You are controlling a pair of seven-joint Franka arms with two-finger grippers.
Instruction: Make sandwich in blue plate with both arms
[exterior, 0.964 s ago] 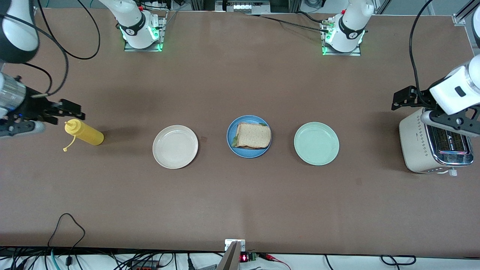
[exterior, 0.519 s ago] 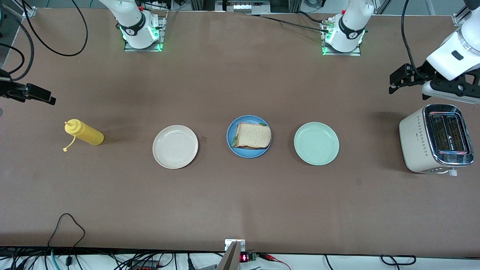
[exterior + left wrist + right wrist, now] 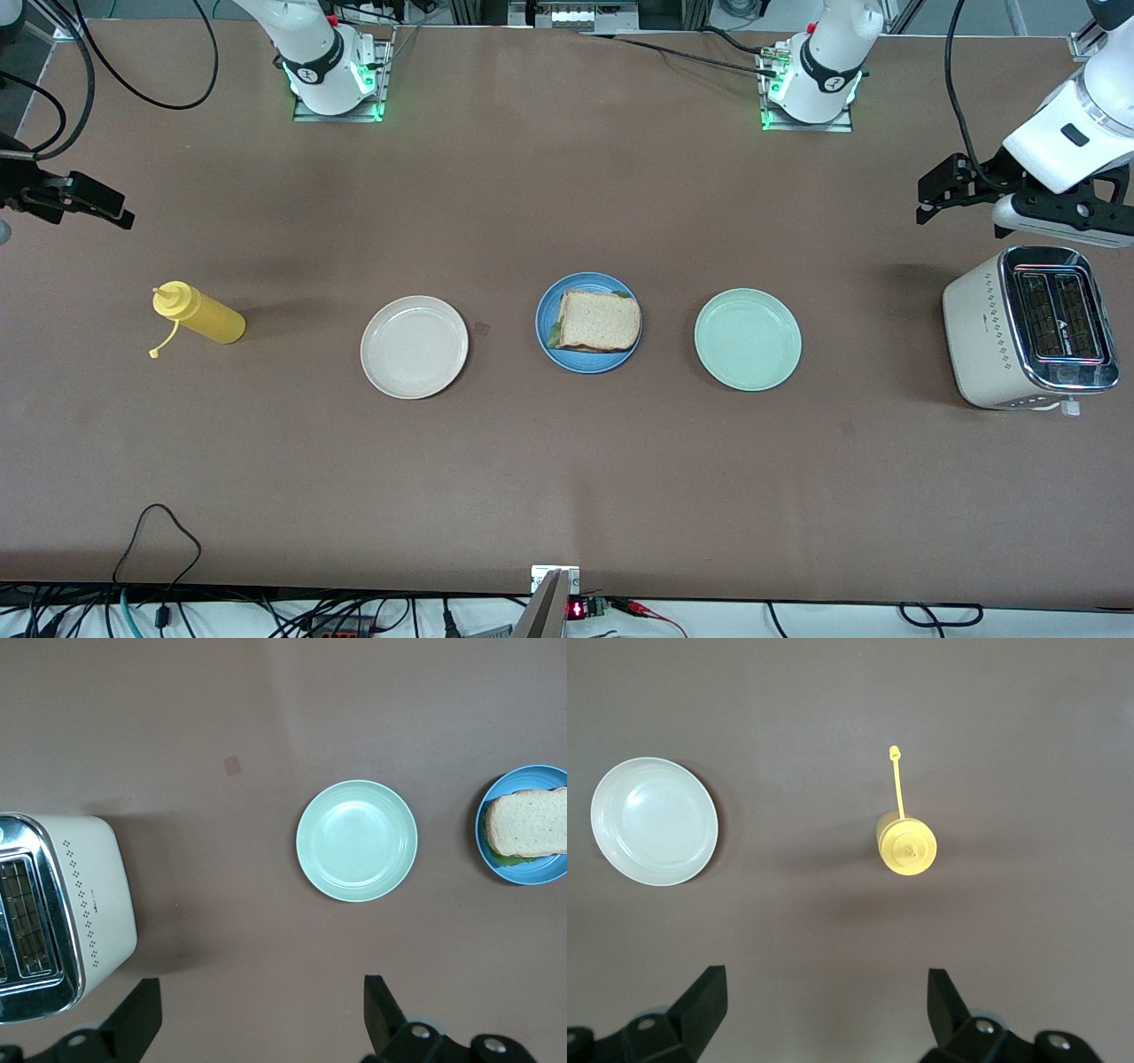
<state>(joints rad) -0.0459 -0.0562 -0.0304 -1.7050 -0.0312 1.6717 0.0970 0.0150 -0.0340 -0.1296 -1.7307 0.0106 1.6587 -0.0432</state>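
A: Item one, my pincers. State?

B: Left pincer [image 3: 930, 190]: released, fingers [image 3: 137, 1019] standing wide, holding nothing, hanging over the tabletop [image 3: 567, 478] at the left arm's end, beside the toaster [image 3: 1028, 332]. Right pincer [image 3: 111, 208]: likewise released and empty, hanging over the right arm's end, with the yellow squeeze bottle [image 3: 199, 315] standing below it. Both arms are waiting clear of the plates.

A: Item two, the task's things?

B: The sandwich [image 3: 598, 321] is lying on the blue plate [image 3: 545, 315] at mid-tabletop, top slice squared over a green leaf that is peeking out at the edge. The cream-white plate [image 3: 414, 346] is sitting toward the right arm's end, the mint-green plate [image 3: 747, 339] toward the left arm's end; both are bare. I am judging the build as finished.

A: Item three, hazards?

B: I am listing three. A low sweep of my left arm could be clipping the toaster, since that pincer is hanging just beside it. The bottle's cap is dangling loose on its tether, so a knock from my right arm could be tipping it and spilling sauce. Any return to the blue plate could be shifting the top slice.

A: Item four, writing?

B: Small light lettering is showing between the toaster's slots and a mark on its side; I cannot read either. Nothing else is labelled.
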